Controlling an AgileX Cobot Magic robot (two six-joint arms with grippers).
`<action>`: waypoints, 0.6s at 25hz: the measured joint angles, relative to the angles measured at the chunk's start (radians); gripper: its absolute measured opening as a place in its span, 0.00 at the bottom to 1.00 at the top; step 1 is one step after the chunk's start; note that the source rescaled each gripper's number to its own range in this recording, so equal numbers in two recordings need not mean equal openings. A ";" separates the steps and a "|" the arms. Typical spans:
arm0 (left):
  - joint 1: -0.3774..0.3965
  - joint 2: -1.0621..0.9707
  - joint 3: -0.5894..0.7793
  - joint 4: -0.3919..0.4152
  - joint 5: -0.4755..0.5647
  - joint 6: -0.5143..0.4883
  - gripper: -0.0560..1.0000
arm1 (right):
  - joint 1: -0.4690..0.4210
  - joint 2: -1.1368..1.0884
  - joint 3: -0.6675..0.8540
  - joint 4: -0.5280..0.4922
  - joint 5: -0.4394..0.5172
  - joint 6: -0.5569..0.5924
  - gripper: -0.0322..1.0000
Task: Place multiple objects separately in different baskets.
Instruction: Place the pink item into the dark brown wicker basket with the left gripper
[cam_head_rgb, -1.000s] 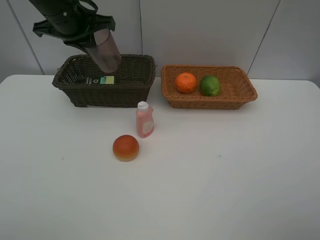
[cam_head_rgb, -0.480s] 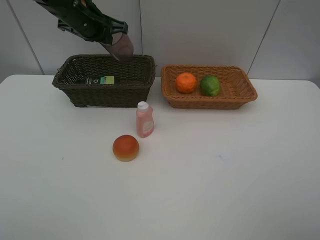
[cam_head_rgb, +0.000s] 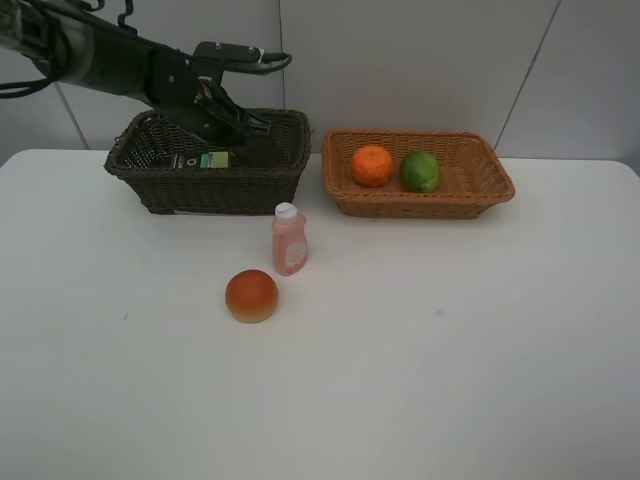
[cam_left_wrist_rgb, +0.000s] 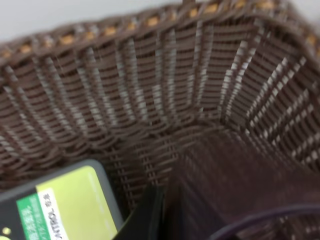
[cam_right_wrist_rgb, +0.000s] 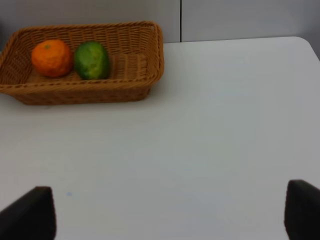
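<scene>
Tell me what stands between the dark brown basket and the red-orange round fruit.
The pink bottle with white cap, upright, slightly right of the line from dark brown basket to red-orange round fruit; seen in the exterior high view.

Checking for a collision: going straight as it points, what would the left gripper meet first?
Likely the inner wall of the dark basket, its held cup touching first; depth unclear.

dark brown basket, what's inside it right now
A dark grey flat box with a green label lies inside the dark brown basket, and the left gripper reaches in holding a translucent mauve cup. The front wall and arm hide whether the cup touches the floor.
</scene>
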 joint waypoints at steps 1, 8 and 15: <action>0.000 0.010 0.000 0.000 0.000 0.001 0.05 | 0.000 0.000 0.000 0.000 0.000 0.000 1.00; 0.000 0.019 0.000 -0.001 0.010 0.001 0.44 | 0.000 0.000 0.000 0.000 0.000 0.000 1.00; 0.000 -0.028 0.000 -0.008 0.013 0.001 0.99 | 0.000 0.000 0.000 0.000 0.000 0.000 1.00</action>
